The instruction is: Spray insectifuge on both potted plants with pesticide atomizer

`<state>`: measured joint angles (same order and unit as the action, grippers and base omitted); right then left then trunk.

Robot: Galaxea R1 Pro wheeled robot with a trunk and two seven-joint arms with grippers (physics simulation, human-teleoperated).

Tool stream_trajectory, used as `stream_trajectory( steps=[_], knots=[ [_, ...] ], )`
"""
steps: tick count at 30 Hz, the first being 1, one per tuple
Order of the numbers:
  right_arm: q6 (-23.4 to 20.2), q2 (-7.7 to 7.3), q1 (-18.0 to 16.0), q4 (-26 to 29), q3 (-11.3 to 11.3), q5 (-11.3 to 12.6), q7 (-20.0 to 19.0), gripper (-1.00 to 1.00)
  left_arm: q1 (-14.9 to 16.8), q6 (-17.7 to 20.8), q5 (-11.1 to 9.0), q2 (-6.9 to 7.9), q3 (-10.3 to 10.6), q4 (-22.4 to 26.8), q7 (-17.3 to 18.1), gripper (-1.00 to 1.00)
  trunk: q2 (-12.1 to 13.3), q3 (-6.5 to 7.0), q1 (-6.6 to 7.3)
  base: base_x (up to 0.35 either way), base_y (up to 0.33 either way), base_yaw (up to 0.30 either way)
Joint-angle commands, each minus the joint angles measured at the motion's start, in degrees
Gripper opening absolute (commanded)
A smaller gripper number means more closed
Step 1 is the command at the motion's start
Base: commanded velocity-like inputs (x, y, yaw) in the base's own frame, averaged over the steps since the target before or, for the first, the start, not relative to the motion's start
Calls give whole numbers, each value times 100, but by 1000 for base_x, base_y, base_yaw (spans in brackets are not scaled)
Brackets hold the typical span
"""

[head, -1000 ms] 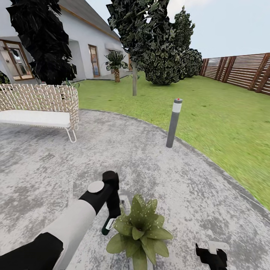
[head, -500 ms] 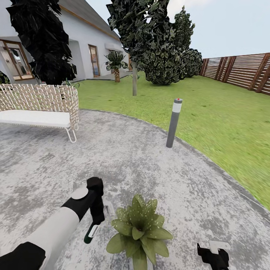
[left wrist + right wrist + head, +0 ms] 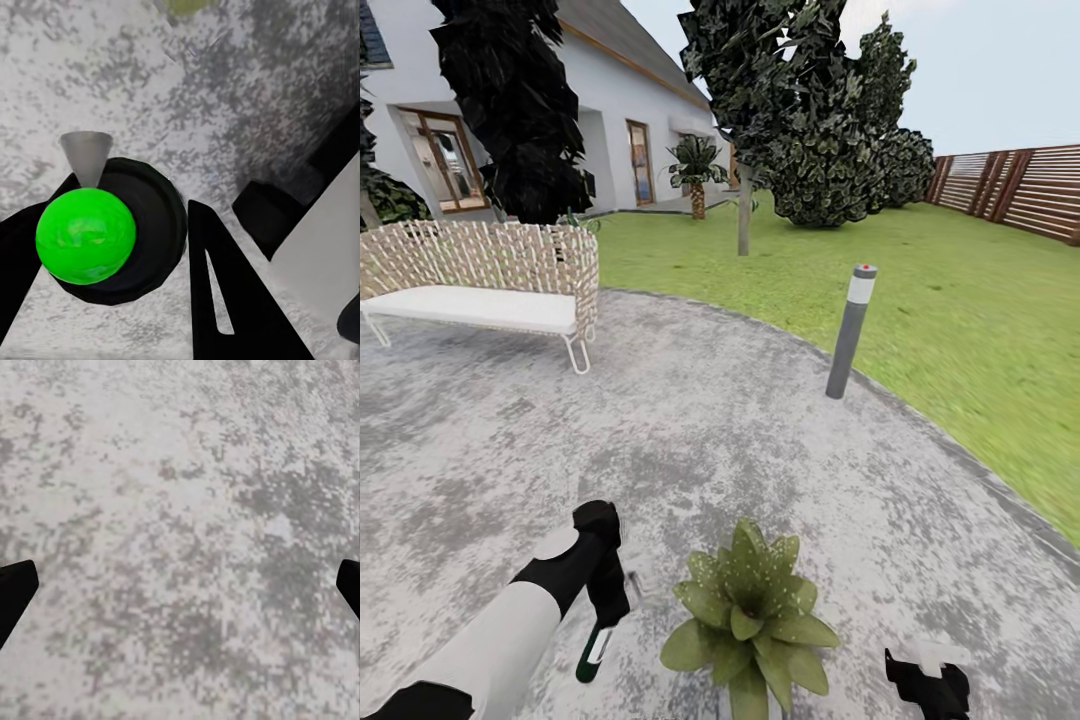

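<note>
Left pincer [image 3: 598, 612]: clamped on the pesticide atomizer [image 3: 593, 652]. In my left wrist view the bottle sits between my two dark fingers [image 3: 225, 300], its bright green end and small grey nozzle cone facing the camera.

Atomizer: in my grip and off the ground, hanging low over the stone patio [image 3: 690, 430], tilted, just to the left of the plant and not touching it.

Right pincer [image 3: 928, 688]: low at the right, well apart from the bottle. My right wrist view has dark finger tips at both edges over bare stone, so I take it as wide open and holding nothing.

Potted plant [image 3: 750, 620]: one rosette of speckled green leaves right in front of me on the patio. Its pot is hidden under the leaves.

Surroundings: a grey lamp post [image 3: 850, 330] at the patio edge, a wicker bench [image 3: 490, 280] to the left, lawn [image 3: 960, 330] and fence [image 3: 1010, 190] beyond.

Step in hand: pickup looks done, so I judge I am at the spraying stage for this plant.

Next move: I would bring the bottle over the rosette, aim the nozzle down at the leaves and sweep across them for full cover.

Risk: knocking the leaves with the bottle, or spraying the stone if I am off to one side.
</note>
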<state>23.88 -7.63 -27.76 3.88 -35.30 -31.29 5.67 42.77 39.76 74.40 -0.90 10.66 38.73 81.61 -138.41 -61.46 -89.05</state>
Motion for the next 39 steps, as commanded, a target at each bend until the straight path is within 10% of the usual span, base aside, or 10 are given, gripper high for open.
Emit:
stream_trajectory(
  steps=[1, 6, 28, 34, 39],
  knots=[
    [20, -2, -5, -10, -30, -61, 31, 100, 3, 63, 32, -5, 4, 3, -2, -100, -2, -5, 1, -5, 0, 277],
    [20, -2, -4, -2, -30, -60, 31, 100, 3, 58, 20, -20, -527, -157, -340, -100, -2, -5, 1, -147, -127, 159],
    [20, -2, -4, -10, -30, -61, 31, 100, -21, 58, 13, -41, -548, -375, -686, -100, -2, -5, 1, -35, -234, 184],
    [20, -2, -6, -6, -30, -61, 31, 100, -501, 58, -25, -86, -548, -372, -1493, -100, -2, -5, 1, 26, -27, 77],
    [20, -2, -5, -3, -30, -61, 31, 100, -604, 7, -937, -8, -549, -375, -1875, -100, -2, -5, 1, 1, -1, 2]
  ],
)
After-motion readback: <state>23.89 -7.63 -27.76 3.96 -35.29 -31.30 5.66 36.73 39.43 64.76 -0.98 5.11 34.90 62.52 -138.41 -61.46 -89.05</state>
